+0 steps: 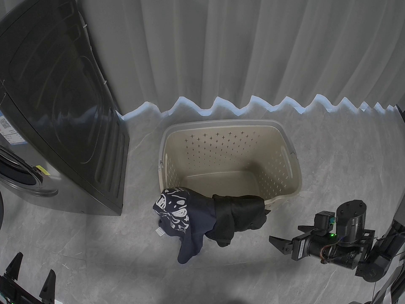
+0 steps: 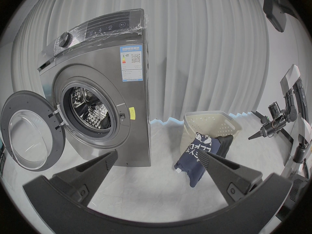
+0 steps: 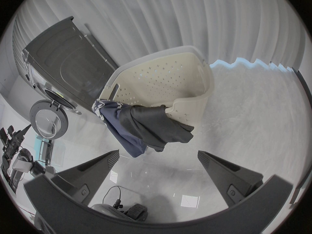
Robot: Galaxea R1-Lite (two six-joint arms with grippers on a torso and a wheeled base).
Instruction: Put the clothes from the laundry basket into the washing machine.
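Clothes [image 1: 198, 217], two pieces, hang over one laundry basket [image 1: 230, 148]'s front rim.

washing machine door [image 2: 31, 130] swung wide, drum [image 2: 89, 112] unblocked | clothes [image 1: 198, 216] drape laundry basket [image 1: 228, 123] near rim

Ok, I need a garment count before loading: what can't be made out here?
Head view: washer opening cut off by the left edge.
All views: clothes count is clear, two, though the folds overlap on the basket rim.
Left wrist view: part of the drum, hidden by the washer's front.

Washing machine [image 2: 130, 95] sticker [image 2: 131, 63] print illegible.
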